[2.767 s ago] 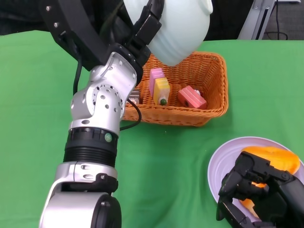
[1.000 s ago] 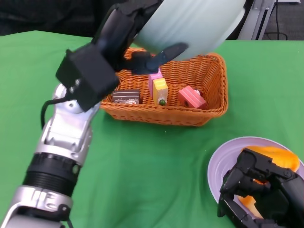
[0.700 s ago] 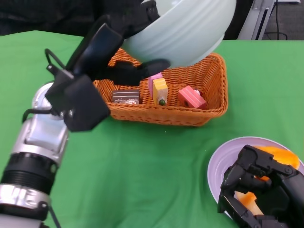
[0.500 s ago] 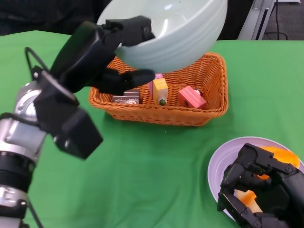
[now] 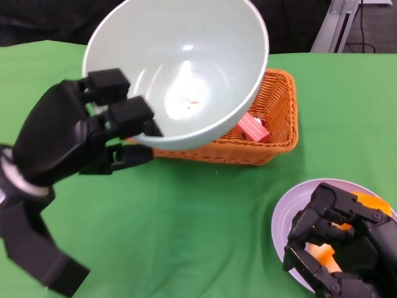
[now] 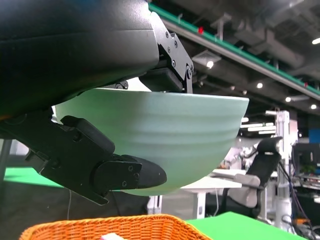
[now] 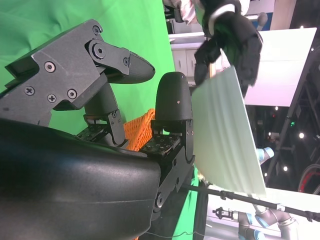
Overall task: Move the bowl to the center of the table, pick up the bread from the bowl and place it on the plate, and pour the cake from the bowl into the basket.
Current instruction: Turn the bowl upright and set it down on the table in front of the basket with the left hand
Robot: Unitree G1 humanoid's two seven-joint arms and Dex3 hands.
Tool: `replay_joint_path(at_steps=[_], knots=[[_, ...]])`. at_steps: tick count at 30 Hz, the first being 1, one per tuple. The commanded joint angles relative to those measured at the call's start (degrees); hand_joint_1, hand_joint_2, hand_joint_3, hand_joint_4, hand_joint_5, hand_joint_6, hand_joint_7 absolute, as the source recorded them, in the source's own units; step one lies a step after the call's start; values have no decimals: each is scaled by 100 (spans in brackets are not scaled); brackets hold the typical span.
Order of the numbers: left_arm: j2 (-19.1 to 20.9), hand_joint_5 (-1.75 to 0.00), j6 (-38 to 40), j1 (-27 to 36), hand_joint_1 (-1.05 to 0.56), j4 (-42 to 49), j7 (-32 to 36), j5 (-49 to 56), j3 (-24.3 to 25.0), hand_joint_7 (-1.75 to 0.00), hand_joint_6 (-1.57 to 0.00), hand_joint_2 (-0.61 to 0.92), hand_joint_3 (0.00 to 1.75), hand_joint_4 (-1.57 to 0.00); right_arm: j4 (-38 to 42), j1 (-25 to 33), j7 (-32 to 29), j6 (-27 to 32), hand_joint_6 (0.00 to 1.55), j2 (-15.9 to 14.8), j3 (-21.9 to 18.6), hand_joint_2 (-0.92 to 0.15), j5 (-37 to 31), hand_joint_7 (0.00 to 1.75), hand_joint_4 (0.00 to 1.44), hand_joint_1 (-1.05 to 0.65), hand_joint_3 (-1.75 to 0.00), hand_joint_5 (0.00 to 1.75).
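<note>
My left hand (image 5: 74, 133) grips the pale green bowl (image 5: 186, 68) by its near rim and holds it in the air, mouth up and empty, over the front left of the orange wicker basket (image 5: 282, 118). In the left wrist view the bowl (image 6: 165, 135) hangs above the basket (image 6: 120, 227). A pink cake (image 5: 253, 127) shows in the basket; the rest is hidden behind the bowl. My right hand (image 5: 338, 248) hovers over the lilac plate (image 5: 288, 217), fingers curled over the orange bread (image 5: 372, 202). The right wrist view shows the bowl (image 7: 227, 135) edge-on.
A green cloth (image 5: 205, 223) covers the table. The basket stands at the back centre, the plate at the front right corner. Beyond the table's far edge are dark shapes and a metal frame (image 5: 332, 25).
The bowl has turned from tipped over the basket back to mouth up, and my left arm has swung down and toward me. The right hand stays above the plate.
</note>
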Motion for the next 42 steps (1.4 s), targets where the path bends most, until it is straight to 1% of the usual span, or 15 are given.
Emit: replay_joint_path(at_steps=[1, 3, 4, 6, 9, 13, 16, 19, 22, 27, 30, 32, 34, 39, 42], knots=[[338, -158, -1, 316, -20, -195, 1120, 521, 47, -127, -71, 86, 47, -75, 1, -42, -14, 37, 62, -19, -49, -53, 50, 138, 72, -16, -89, 158], [466, -156, 24, 448, -19, -203, 1752, 846, -61, -129, -70, 85, 48, -77, 25, -57, 1, 14, 62, -17, -51, -53, 54, 138, 73, -16, -89, 158], [546, -164, 32, 537, -21, -197, 2089, 1010, -132, -129, -69, 86, 46, -75, 36, -63, 10, 8, 62, -19, -54, -53, 61, 137, 73, -17, -89, 158], [716, -172, 79, 720, -22, -206, 2678, 1285, -292, -129, -69, 88, 42, -73, 36, -70, 12, 20, 63, -21, -60, -53, 70, 137, 73, -17, -89, 157], [897, -174, 221, 774, -21, -195, 3214, 1496, -563, -131, -71, 88, 40, -74, 34, -73, 11, 30, 63, -14, -63, -53, 80, 136, 74, -17, -89, 156], [1303, -172, 237, 1251, -19, -170, 3767, 1719, -989, -140, -71, 83, 42, -76, 4, -63, 57, 92, 63, -53, -92, -55, 140, 136, 73, -19, -85, 156], [1513, -160, 374, 1516, -19, -214, 3964, 1798, -1271, -141, -72, 80, 43, -81, 36, -57, 79, 41, 63, -40, -107, -56, 118, 136, 73, -17, -83, 157], [1616, -152, 511, 1715, -21, -235, 4093, 1850, -1537, -141, -73, 88, 29, -85, 34, -48, 78, 66, 63, -39, -119, -56, 131, 136, 73, -18, -84, 156], [1690, -149, 595, 1826, -19, -195, 4203, 1924, -1830, -140, -74, 88, 23, -87, 4, -35, 69, 119, 63, -49, -123, -56, 141, 136, 73, -18, -85, 156], [1745, -155, 721, 1791, -15, -4, 4348, 2034, -2327, -151, -68, 85, 20, -84, -27, 5, 42, 86, 62, -36, -104, -52, 99, 137, 72, -17, -93, 156], [1774, -164, 738, 1741, -16, 118, 4258, 1987, -2519, -158, -64, 87, 19, -78, -85, 32, 10, 155, 61, -32, -85, -52, 108, 137, 71, -18, -92, 156], [1798, -171, 749, 1692, -18, 180, 4217, 1996, -2639, -151, -66, 90, 15, -74, -113, 44, -6, 191, 61, -24, -77, -51, 129, 137, 71, -17, -93, 157], [1819, -174, 768, 1659, -18, 202, 4227, 1985, -2715, -150, -67, 91, 13, -72, -123, 47, -10, 205, 61, -22, -76, -51, 136, 137, 70, -16, -94, 157], [1794, -173, 706, 1456, -20, 442, 4275, 2006, -3027, -147, -65, 92, 11, -69, -137, 54, -20, 191, 61, -18, -69, -50, 108, 138, 70, -17, -95, 158], [1670, -170, 737, 1291, -19, 722, 4239, 2028, -3264, -143, -65, 92, 15, -67, -139, 66, -40, 173, 61, -15, -67, -50, 75, 138, 70, -17, -95, 158]])
